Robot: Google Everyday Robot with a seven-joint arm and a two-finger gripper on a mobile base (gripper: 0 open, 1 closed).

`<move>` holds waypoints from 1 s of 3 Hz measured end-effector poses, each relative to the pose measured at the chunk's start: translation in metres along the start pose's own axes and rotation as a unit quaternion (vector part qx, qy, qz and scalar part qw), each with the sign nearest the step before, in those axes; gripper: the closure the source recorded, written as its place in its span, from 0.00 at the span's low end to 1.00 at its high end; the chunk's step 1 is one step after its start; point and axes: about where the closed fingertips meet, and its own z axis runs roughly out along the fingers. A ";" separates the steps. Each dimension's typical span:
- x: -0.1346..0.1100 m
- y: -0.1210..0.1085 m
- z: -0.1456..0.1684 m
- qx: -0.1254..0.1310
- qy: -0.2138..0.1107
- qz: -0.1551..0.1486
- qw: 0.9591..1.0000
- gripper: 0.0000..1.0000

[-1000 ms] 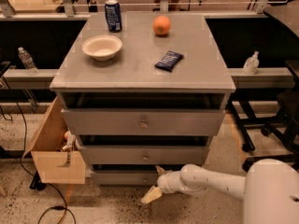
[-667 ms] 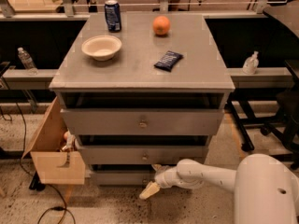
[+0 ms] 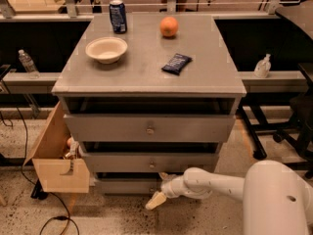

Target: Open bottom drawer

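The grey cabinet [image 3: 146, 77] has three drawers. The bottom drawer [image 3: 122, 185] is the slim grey panel just above the floor, and it sits flush in the cabinet. My gripper [image 3: 159, 188] is at the centre of that panel, reaching in from the right. Its jaws are open, with one cream fingertip [image 3: 155, 200] pointing down and left and the other up against the panel's top edge. The drawer's knob is hidden behind the gripper. My white arm [image 3: 215, 184] runs low along the floor.
A tan cardboard box [image 3: 56, 160] stands against the cabinet's left side. On top are a bowl [image 3: 106, 49], a can [image 3: 117, 15], an orange [image 3: 169, 26] and a dark packet [image 3: 176, 63]. A black cable [image 3: 54, 214] lies on the floor at the left. A black stand's legs [image 3: 257, 131] are at the right.
My gripper and arm have shifted a little to the left along the bottom drawer's front. The drawers have not moved.
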 end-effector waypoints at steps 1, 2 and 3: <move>0.014 -0.002 0.017 -0.004 0.019 0.008 1.000 0.00; 0.030 0.001 0.025 -0.006 0.032 0.021 0.999 0.00; 0.037 0.002 0.023 0.003 0.046 0.022 0.999 0.00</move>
